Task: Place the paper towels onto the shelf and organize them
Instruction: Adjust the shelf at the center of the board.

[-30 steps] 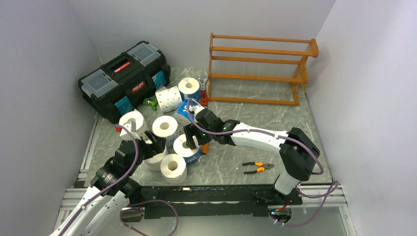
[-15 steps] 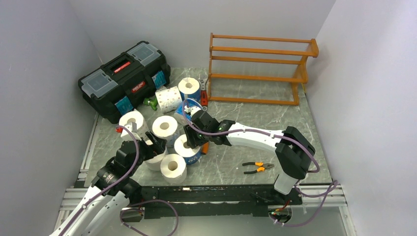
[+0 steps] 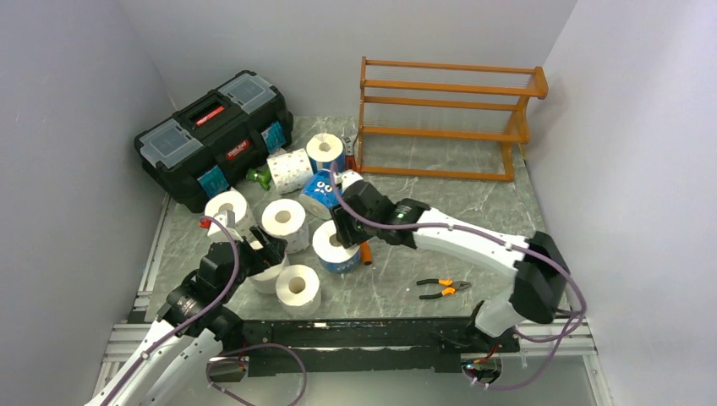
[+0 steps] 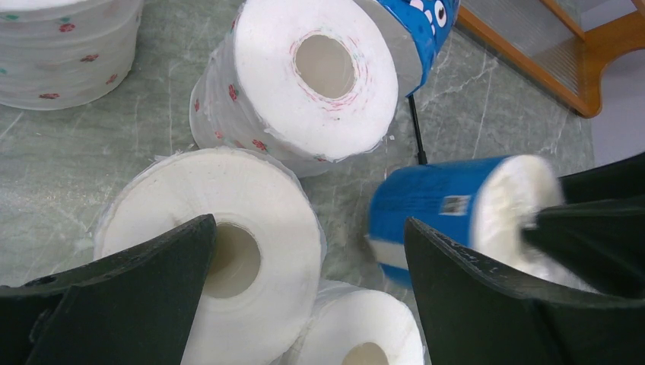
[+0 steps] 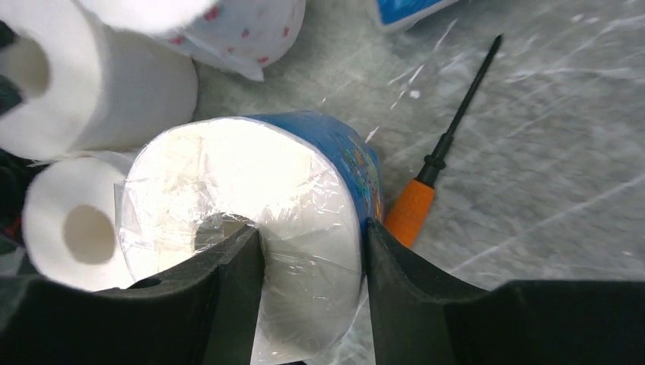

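Note:
My right gripper is shut on a blue-wrapped paper towel roll, one finger in its core and the other outside its wall. The left gripper stands open over a white roll and touches nothing. Other white rolls cluster at the front left. Two more blue rolls and a lying white roll sit further back. The orange-brown shelf stands at the back right with nothing on it.
A black toolbox stands at the back left. An orange-handled screwdriver lies right beside the held roll. Pliers lie near the front edge, right of centre. A small green object sits by the toolbox.
The right gripper closed on the blue-wrapped roll and shifted it a little right and back. The right arm's elbow swung outward. The left arm stayed still.

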Controlling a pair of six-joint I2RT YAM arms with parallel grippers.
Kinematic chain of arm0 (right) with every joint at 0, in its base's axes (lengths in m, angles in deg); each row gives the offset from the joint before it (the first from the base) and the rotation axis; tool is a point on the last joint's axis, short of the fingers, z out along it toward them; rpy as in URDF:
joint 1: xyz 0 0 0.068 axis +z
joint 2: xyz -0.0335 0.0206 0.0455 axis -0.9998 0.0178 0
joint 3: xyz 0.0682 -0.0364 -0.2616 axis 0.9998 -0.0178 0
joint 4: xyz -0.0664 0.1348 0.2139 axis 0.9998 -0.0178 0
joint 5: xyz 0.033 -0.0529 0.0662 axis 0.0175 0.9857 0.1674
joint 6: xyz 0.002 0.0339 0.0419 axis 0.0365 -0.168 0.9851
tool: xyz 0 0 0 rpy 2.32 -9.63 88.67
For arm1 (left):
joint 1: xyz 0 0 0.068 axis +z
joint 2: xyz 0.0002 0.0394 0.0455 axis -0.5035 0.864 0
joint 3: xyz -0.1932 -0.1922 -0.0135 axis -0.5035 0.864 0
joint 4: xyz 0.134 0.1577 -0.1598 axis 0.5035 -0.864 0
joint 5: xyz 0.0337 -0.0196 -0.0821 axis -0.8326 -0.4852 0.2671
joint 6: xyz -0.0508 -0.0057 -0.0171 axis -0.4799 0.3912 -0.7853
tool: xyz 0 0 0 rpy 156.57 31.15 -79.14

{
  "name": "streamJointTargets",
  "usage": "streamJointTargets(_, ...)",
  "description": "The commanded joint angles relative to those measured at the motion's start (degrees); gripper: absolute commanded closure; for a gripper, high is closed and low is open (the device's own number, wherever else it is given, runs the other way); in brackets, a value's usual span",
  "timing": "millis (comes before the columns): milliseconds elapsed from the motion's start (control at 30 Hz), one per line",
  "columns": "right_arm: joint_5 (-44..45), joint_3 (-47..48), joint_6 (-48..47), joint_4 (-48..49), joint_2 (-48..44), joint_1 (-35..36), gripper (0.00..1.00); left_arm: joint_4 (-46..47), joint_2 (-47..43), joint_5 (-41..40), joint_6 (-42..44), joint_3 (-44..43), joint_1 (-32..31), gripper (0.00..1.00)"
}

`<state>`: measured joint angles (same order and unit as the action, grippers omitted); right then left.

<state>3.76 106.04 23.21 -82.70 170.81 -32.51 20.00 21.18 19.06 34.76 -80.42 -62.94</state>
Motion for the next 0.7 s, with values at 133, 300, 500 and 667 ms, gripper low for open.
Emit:
streamJointTargets(133, 4.29, 0.51, 0.62, -3.25, -14.69, -10.61, 0.58, 3.85, 2.32, 1.32, 0.09, -1.66, 0.02, 0.01)
streamJointTargets(300, 4.23, -9.67, 6.05, 2.28, -20.97, -23.66, 0.58, 8.18, 5.78, 4.65, -1.21, -0.89, 0.01, 0.01)
streamJointTargets(500, 6.67, -15.4, 9.03, 6.24, -19.6, -30.34, 0.58, 10.43, 11.62, 9.29, -1.23, -2.07, 0.01, 0.01)
streamJointTargets(667, 7.55, -16.22, 9.19, 7.79, -16.62, -33.37, 0.59, 12.57, 13.28, 11.77, -2.1, -1.26, -0.03, 0.0)
